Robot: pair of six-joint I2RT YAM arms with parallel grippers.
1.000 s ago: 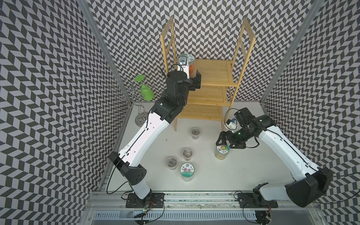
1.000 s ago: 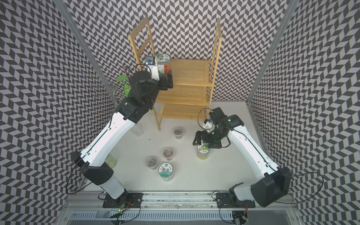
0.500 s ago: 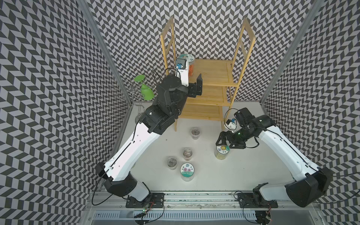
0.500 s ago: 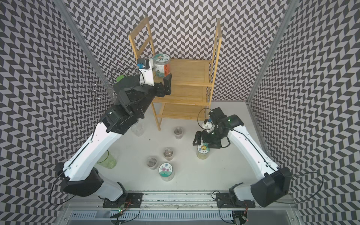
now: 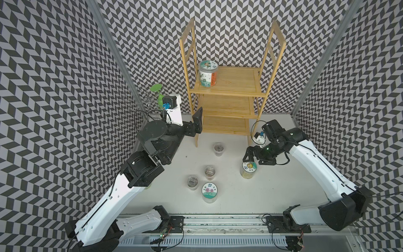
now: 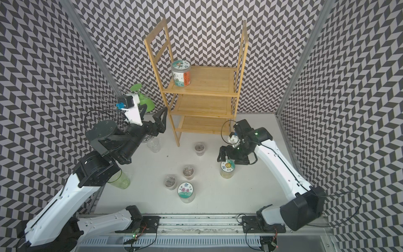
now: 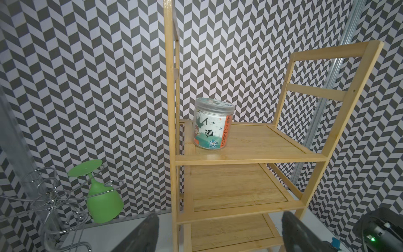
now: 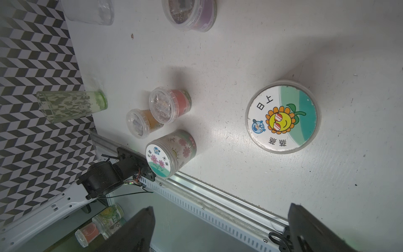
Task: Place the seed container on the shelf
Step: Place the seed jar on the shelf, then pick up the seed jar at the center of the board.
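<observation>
Left arm (image 5: 113, 196) and right arm (image 5: 316, 165): white link shells, black joint housings, thin black cables. Wrist modules white, blue connectors. Black bases bolted to aluminium rail (image 5: 218, 222).

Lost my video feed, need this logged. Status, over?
Left gripper open, empty, off the shelf. Right gripper open above sunflower-lid jar. Carrot seed container upright on top tier. Nothing blocking.

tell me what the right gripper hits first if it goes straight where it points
Probably the lid of the sunflower jar, just below the open right gripper; the gap between them is hard to judge.
</observation>
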